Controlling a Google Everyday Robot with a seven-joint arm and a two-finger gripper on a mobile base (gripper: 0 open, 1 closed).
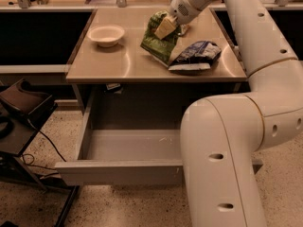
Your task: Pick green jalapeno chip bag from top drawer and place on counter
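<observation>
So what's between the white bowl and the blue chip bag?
The green jalapeno chip bag, held by the gripper over the counter, is between the bowl and the blue-and-white chip bag, as the camera view shows.

White bowl sits back-left on the tabletop, well apart from the blue-and-white chip bag lying crumpled near the right edge, just right of the jaws. Down left, a dark stand, black cable over speckled floor.

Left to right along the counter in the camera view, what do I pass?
White bowl → green jalapeno chip bag, gripped at its top by the end effector → blue-and-white chip bag.
</observation>
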